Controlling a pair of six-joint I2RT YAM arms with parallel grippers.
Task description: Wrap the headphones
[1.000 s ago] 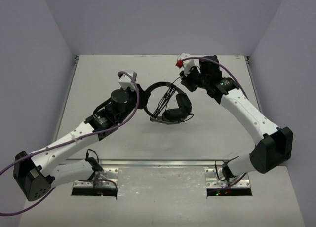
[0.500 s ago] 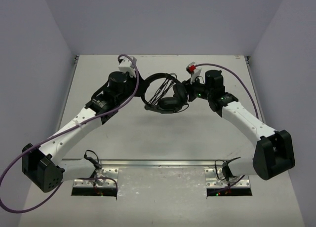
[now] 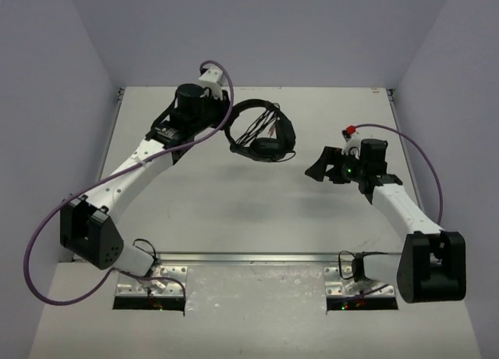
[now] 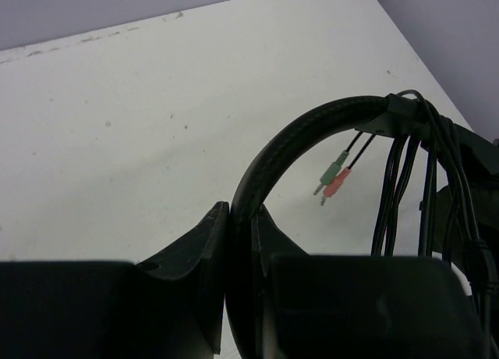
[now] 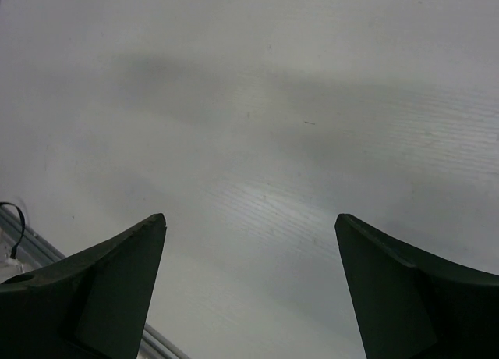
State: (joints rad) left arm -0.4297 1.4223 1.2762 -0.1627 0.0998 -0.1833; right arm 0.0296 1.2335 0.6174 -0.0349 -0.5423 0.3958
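the right claw (image 5: 249, 222) hangs over the bench (image 3: 234, 211) with its fingers spread wide and nothing between them, well apart from the headphones (image 3: 265, 144). farther back, the left claw (image 4: 242, 218) is pinched tight on the headband (image 4: 290, 140), holding the headphones over the far middle of the bench. the cable (image 4: 405, 179) loops over the band, and its green and red plugs (image 4: 334, 177) dangle beneath it.

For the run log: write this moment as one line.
left pincer: shut on headphones at headband | right pincer: open, empty, off to the side | cable: looped over headband, plugs hanging free
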